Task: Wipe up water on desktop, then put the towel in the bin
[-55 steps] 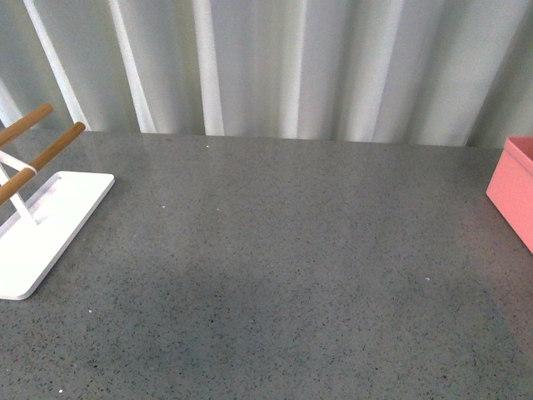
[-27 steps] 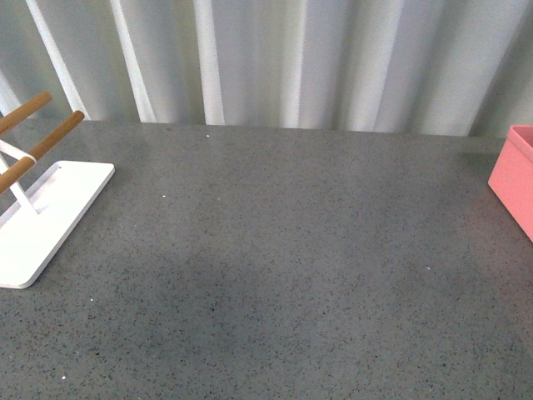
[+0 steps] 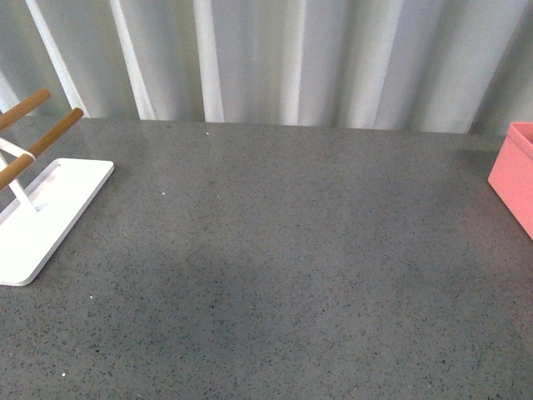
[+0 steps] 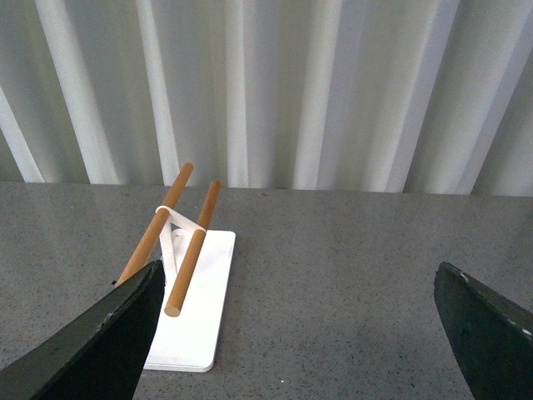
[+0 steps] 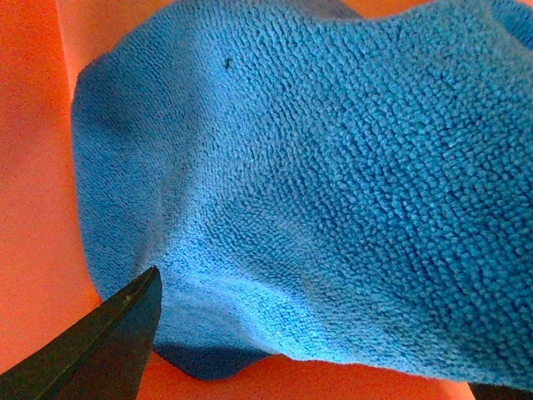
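The speckled dark grey desktop (image 3: 283, 250) fills the front view, with no arm in that picture. A corner of the salmon-pink bin (image 3: 515, 179) shows at its right edge. In the right wrist view the blue towel (image 5: 333, 183) lies crumpled inside the bin (image 5: 37, 167), whose orange-pink wall and floor surround it. My right gripper (image 5: 308, 350) hangs open just over the towel, one dark finger (image 5: 108, 346) at the cloth's edge, nothing held. My left gripper (image 4: 304, 333) is open above bare desktop (image 4: 333, 275), its fingers (image 4: 100, 342) wide apart.
A white rack base with two wooden bars (image 3: 37, 217) stands at the left of the desktop; it also shows in the left wrist view as the rack (image 4: 187, 292). A pleated pale curtain (image 3: 283, 58) closes off the back edge.
The front view has shifted slightly, so the rack and bin sit a little higher than a second ago. Nothing on the desktop has moved.
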